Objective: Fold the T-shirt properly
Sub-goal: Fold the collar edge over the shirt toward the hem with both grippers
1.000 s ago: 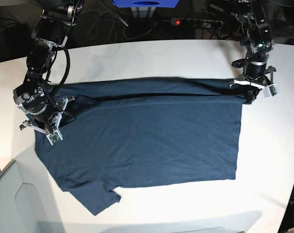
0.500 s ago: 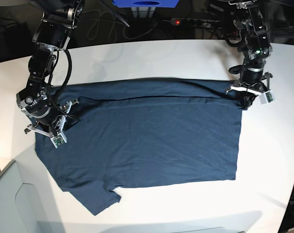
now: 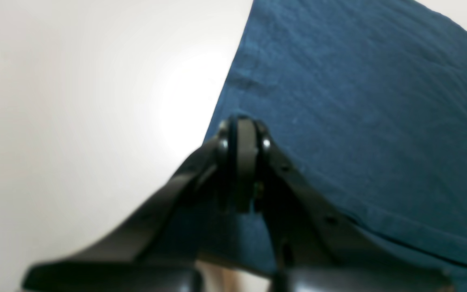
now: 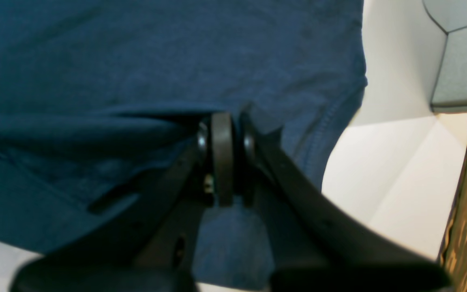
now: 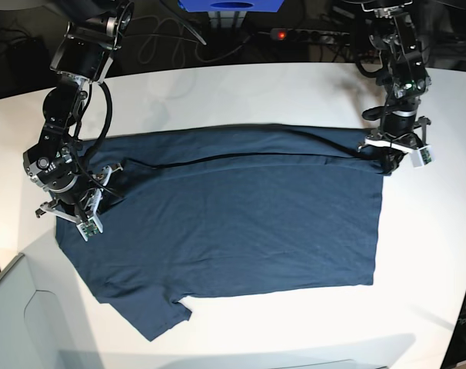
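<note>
Your T-shirt [image 5: 233,223] lies spread at table centre, its far strip folded over. Carry both pinched corners evenly toward six o'clock, keeping the fold taut. Left gripper [image 5: 392,157] and right gripper [image 5: 73,209] are each clamped on soft, matte navy cloth over smooth white table [image 5: 241,92].
</note>
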{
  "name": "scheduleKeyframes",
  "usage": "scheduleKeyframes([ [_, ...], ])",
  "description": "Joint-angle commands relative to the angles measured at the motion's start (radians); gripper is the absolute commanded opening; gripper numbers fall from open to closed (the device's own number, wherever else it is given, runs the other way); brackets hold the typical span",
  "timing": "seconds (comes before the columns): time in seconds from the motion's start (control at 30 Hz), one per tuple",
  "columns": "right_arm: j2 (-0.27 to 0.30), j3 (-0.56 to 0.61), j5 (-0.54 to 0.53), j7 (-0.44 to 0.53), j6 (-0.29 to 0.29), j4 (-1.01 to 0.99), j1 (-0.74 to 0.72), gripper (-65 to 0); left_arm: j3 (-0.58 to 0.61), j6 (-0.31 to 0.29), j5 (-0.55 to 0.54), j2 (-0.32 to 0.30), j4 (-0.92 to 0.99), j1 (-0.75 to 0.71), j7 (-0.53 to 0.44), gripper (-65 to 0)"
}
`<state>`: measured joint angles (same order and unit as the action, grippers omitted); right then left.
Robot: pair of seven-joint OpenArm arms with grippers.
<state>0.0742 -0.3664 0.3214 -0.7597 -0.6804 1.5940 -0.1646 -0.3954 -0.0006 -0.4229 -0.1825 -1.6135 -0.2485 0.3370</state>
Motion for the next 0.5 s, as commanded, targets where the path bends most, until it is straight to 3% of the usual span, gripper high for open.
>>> scheduleKeyframes([
  [0.0, 0.006, -0.004, -0.008, 0.019, -0.018, 0.019, -0.02, -64.8, 0.0, 0.0, -0.003, -0.01, -0.018, 0.013, -0.026, -65.0],
  [0.47, 0.005, -0.032, -0.012, 0.067, 0.004, 0.013, -0.017, -64.6, -0.007, 0.0, -0.003, -0.01, -0.008, 0.034, -0.026, -65.0],
])
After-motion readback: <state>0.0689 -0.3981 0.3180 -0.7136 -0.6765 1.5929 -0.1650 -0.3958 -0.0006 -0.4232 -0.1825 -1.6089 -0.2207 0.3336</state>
